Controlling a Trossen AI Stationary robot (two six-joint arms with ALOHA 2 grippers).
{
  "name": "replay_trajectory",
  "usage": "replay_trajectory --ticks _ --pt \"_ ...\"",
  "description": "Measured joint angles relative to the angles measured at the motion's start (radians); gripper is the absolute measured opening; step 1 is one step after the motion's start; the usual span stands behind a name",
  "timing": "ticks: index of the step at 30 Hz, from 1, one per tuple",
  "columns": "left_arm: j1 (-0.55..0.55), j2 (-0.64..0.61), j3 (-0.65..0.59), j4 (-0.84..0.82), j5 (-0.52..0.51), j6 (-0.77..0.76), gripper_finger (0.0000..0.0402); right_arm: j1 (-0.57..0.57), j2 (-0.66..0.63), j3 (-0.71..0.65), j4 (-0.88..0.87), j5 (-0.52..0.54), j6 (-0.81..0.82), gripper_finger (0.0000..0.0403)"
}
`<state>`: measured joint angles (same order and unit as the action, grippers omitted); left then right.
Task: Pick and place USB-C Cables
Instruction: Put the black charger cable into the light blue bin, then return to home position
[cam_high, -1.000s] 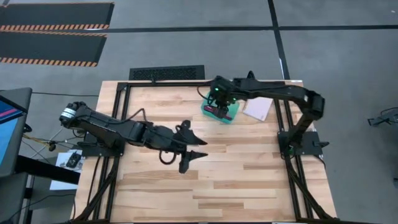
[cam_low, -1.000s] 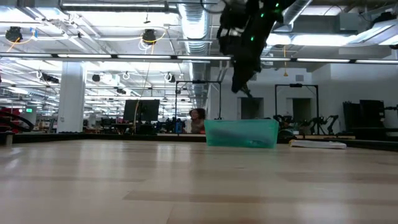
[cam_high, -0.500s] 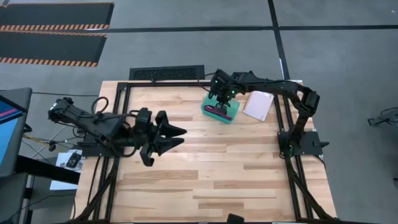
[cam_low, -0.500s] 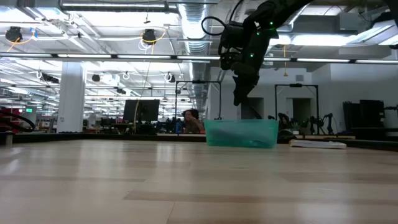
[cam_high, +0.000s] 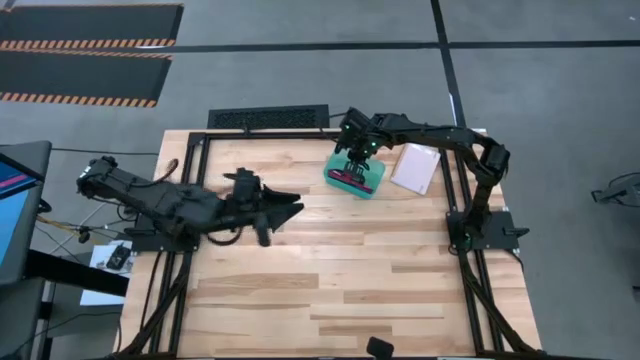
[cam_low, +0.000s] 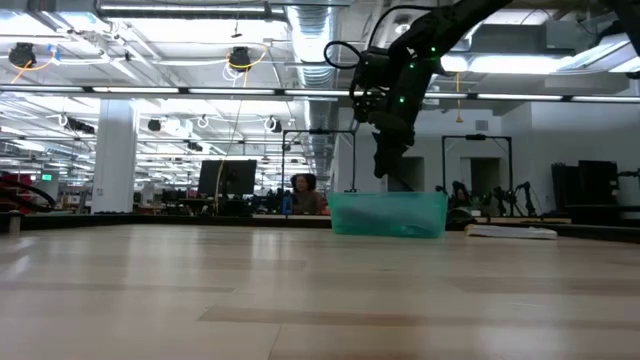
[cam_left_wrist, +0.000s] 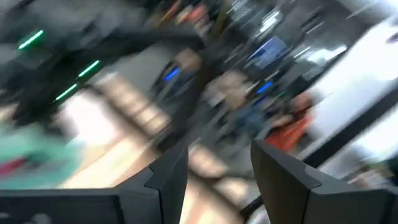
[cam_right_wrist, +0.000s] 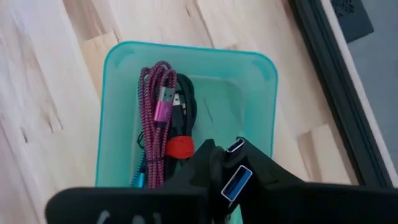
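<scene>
Now the right gripper (cam_right_wrist: 231, 177), fingers clamped on a cable's plug, hangs over the teal tray (cam_right_wrist: 261, 99) holding the magenta cable (cam_right_wrist: 155, 124), while the left gripper (cam_high: 290, 205) moves high above the table, fingers apart

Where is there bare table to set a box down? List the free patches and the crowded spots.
Free: the wide near half of the table, on the near side of the left gripper; also the strip between that gripper and the teal tray. Crowded: the far right, where the right gripper hangs over the tray beside the pale packet.
</scene>
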<state>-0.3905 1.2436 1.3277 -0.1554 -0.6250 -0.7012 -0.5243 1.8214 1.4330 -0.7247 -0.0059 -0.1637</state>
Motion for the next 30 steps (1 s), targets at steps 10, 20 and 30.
replay_trajectory --ticks 10,20,30 --pt "0.129 0.092 -0.158 -0.278 0.256 -0.194 0.0162 0.013 -0.010 0.026 -0.097 0.000 0.135 0.0184" --pt "0.090 0.102 -0.514 0.292 0.256 -0.046 0.0162 0.085 -0.069 0.257 -0.385 0.007 0.338 0.0219" --pt "0.203 0.144 -0.844 0.800 0.369 -0.137 0.0162 0.214 -0.295 0.458 -0.392 -0.009 0.524 0.0203"
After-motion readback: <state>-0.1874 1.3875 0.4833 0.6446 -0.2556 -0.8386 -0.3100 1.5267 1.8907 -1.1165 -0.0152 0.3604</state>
